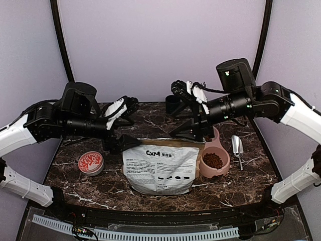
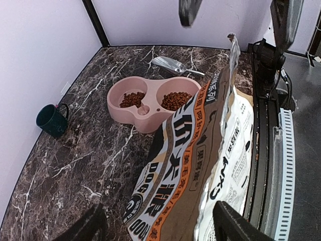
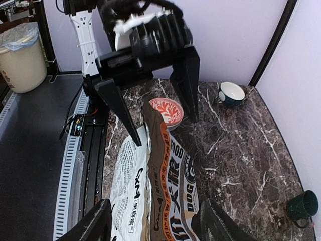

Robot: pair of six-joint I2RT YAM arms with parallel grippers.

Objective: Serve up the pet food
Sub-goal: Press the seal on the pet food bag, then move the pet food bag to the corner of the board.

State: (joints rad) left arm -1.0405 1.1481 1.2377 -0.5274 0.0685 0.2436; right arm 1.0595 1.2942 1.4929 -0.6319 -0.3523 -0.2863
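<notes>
1. The pet food, reddish-brown kibble, fills both of the 2 hollows of the pink double bowl. It lies ahead of the left gripper, past the bag, and just beside the right gripper.
2. The bag rests on the marble bench between the 2 grippers. Its white face reads "CxM"; the orange-brown gusset reads "DOG" among Chinese characters.
3. Both grippers are open, jaws spread wide on either side of the bag's raised top edge, clamping nothing.
4. A metal scoop lies beyond the bowl from the left gripper.
5. A red-patterned dish sits just behind the left gripper.
6. A dark green mug stands well apart.
</notes>
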